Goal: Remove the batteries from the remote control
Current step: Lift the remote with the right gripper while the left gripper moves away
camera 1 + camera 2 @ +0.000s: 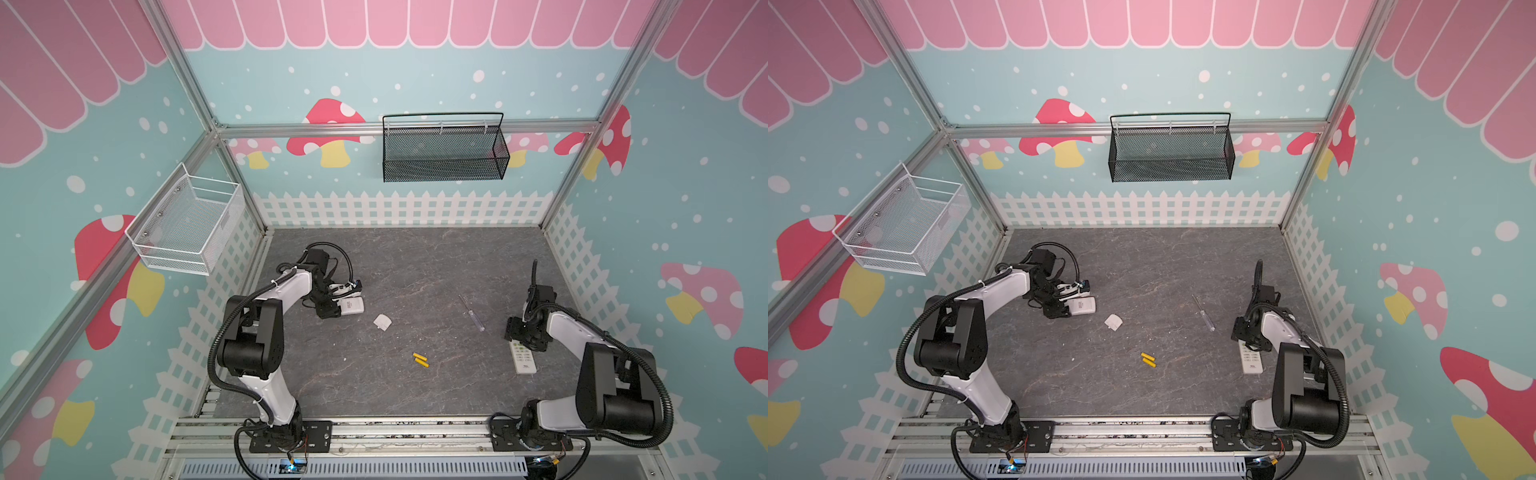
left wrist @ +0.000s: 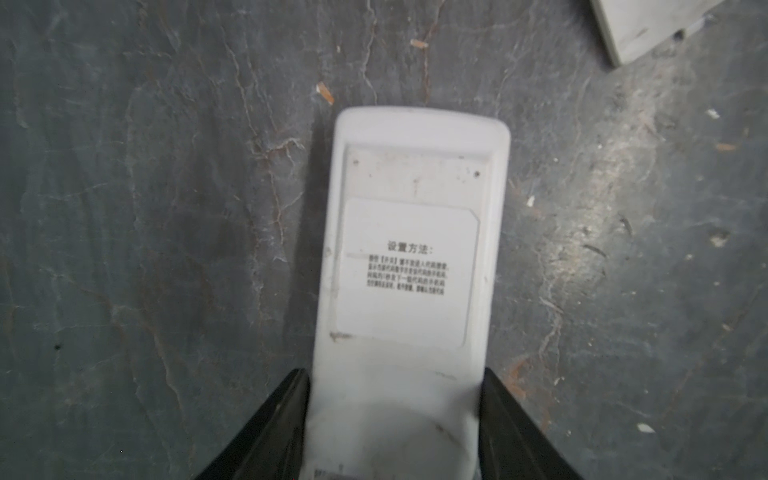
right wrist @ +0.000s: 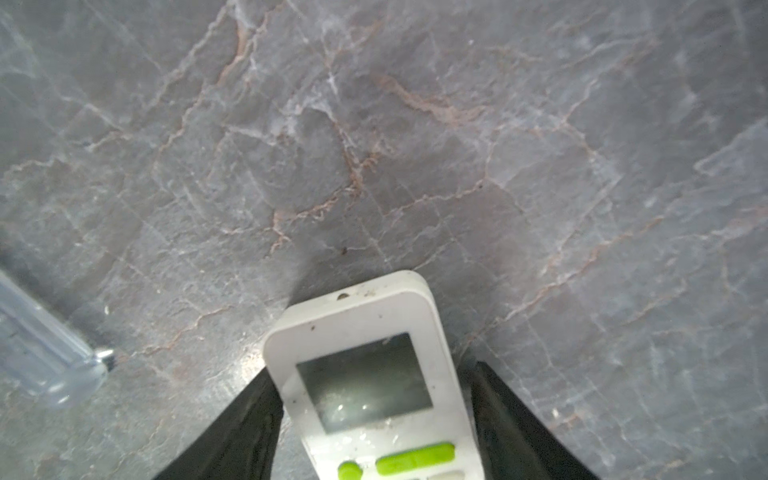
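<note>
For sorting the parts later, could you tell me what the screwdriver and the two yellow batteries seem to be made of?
The screwdriver: thin grey shaft, likely metal; see-through handle, probably clear plastic, glossy in the right wrist view. The batteries: bright yellow skin, too small to tell wrap from paint.

The tabletop (image 1: pixel 415 257) is surfaced in matt grey, stone-veined sheet. The back-up remote (image 2: pixel 415 137) is moulded in scuffed white plastic, with a paper label (image 2: pixel 407 270) stuck on. A glossy screen (image 3: pixel 365 378) is set into the face-up remote (image 3: pixel 353 316). The screwdriver (image 1: pixel 471 313) is handled in clear glossy plastic. The black basket (image 1: pixel 444 166) and white basket (image 1: pixel 187 232) are made of metal mesh.
</note>
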Robot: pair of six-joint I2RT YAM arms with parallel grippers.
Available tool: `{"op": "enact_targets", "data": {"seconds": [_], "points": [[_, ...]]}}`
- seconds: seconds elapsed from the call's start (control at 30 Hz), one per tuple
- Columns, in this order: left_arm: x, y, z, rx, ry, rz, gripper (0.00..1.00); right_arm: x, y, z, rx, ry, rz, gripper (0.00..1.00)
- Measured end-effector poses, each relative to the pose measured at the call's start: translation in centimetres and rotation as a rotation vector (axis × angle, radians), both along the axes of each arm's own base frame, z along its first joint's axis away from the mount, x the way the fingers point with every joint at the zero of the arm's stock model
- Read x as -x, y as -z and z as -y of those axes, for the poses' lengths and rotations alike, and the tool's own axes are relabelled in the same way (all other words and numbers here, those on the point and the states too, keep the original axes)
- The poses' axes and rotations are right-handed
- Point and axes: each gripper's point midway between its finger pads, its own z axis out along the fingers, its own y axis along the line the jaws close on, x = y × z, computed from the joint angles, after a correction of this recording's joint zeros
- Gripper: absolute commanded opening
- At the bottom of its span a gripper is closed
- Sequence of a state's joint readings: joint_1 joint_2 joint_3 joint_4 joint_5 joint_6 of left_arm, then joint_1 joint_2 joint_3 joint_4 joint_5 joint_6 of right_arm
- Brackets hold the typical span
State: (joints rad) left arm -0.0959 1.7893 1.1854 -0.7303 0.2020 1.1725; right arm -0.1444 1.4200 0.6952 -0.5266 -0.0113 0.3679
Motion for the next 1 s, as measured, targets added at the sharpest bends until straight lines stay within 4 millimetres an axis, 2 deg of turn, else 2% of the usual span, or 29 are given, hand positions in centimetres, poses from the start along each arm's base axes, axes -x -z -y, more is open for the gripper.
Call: {"op": "enact_targets", "data": {"seconds": [0.27, 0.4, 0.57, 0.67, 0.77, 0.87, 1.0], "points": [[-0.4, -0.9, 0.0, 0.007, -0.018, 0.030, 0.84, -0.2, 0.0, 0.0, -0.001, -0.002, 0.000, 0.62], [-1.3, -3.5, 0.6, 0.029, -0.050, 0.097, 0.85, -0.4, 0.0, 0.2, -0.001, 0.004, 0.001, 0.55], [-3.0, -8.2, 2.6, 0.103, -0.144, 0.199, 0.86, -1.8, -0.1, 0.6, 0.004, 0.009, 0.006, 0.54], [-3.3, -10.4, 4.6, 0.170, -0.203, 0.229, 0.86, -2.8, -0.1, 0.8, 0.007, 0.009, 0.017, 0.61], [-3.2, -11.1, 6.1, 0.232, -0.256, 0.212, 0.87, -3.8, -0.1, 0.9, 0.006, 0.015, 0.026, 0.73], [-3.2, -11.1, 6.3, 0.256, -0.303, 0.194, 0.87, -3.8, -0.1, 0.9, 0.006, 0.016, 0.030, 0.85], [-3.2, -11.2, 6.3, 0.278, -0.349, 0.180, 0.86, -2.8, -0.1, 0.9, 0.007, 0.020, 0.015, 0.87]]}}
